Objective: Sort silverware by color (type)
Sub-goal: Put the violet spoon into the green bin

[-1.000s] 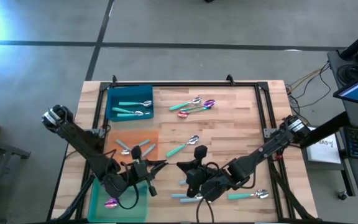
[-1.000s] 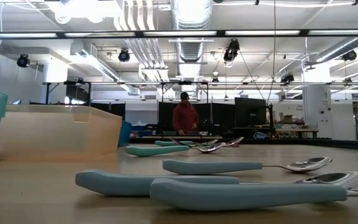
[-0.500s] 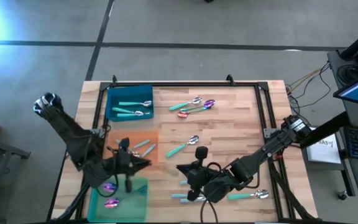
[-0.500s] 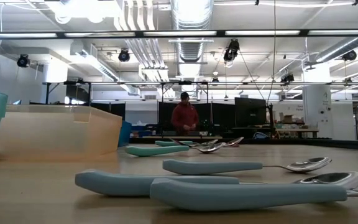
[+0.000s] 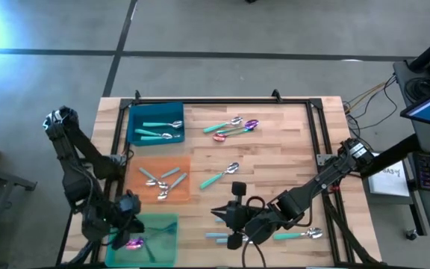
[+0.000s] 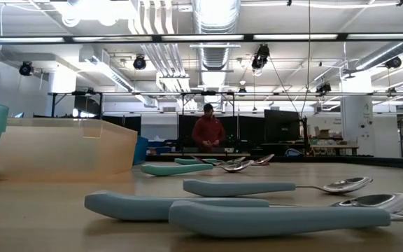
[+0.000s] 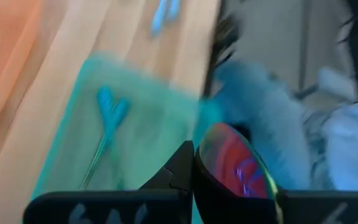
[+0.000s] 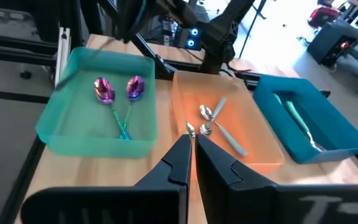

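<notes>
My left gripper (image 5: pixel 130 230) is shut over the green tray (image 5: pixel 163 250) at the table's near left. An iridescent purple-pink spoon head (image 7: pixel 235 168) sticks out beside its fingers. Two more iridescent spoons (image 8: pixel 102 89) (image 8: pixel 134 87) lie in that tray, their thin handles crossing. My right gripper (image 5: pixel 216 217) hangs shut with nothing in it above the near middle of the table. It points toward the trays, over loose pale-blue-handled spoons (image 5: pixel 222 236). Neither gripper shows in the low view. My left gripper is shut on the iridescent spoon close to its head (image 7: pixel 211 163), which shows right beside the fingertips (image 7: pixel 182 163). The fingers slant down over the green tray. The spoon is lifted clear of the tray. The gripper and blur hide the handle.
The orange tray (image 5: pixel 187 166) holds silver spoons with pale-blue handles. The blue tray (image 5: pixel 136 119) at the far left holds teal-handled ones. Loose spoons lie at the far middle (image 5: pixel 230 127), the centre (image 5: pixel 219 176) and the near right (image 5: pixel 301 234). A black frame (image 5: pixel 222 102) borders the table. A person (image 6: pixel 208 133) stands far behind.
My left gripper has swung from beside the orange tray toward the table's near left corner and now hangs over the green tray. It rolled and tipped on the way and stayed shut, and the iridescent spoon went with it.
</notes>
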Controlling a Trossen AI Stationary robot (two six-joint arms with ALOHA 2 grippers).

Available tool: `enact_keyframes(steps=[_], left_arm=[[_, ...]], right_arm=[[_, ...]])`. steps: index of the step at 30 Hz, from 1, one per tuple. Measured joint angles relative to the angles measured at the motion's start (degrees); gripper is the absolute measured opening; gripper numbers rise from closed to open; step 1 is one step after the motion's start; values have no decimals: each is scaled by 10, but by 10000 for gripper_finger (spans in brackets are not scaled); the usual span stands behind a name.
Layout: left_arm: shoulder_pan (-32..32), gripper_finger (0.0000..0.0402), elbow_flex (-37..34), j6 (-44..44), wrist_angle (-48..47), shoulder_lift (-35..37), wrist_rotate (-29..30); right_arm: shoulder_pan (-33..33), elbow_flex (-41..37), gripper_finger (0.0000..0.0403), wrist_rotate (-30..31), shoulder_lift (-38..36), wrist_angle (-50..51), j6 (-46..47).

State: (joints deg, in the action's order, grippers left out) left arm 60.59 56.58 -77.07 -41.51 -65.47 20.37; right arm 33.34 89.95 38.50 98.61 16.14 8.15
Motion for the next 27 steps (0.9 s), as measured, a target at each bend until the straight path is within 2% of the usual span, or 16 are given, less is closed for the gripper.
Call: enact_keyframes(steps=[3,8,15,21,27], left_arm=[[4,8,0,-45,-66,0,-72],[-2,8,0,-63,-144,0,-183],[-5,8,0,-64,-182,0,-196],[-5,51,0,-60,-203,-5,-195],[-5,59,0,-54,-216,-32,-209]], right_arm=[[0,0,13,0,0,0,11],[0,0,13,0,0,0,19],[-3,0,13,0,0,0,11],[-5,0,13,0,0,1,5],[-4,0,13,0,0,4,-9]])
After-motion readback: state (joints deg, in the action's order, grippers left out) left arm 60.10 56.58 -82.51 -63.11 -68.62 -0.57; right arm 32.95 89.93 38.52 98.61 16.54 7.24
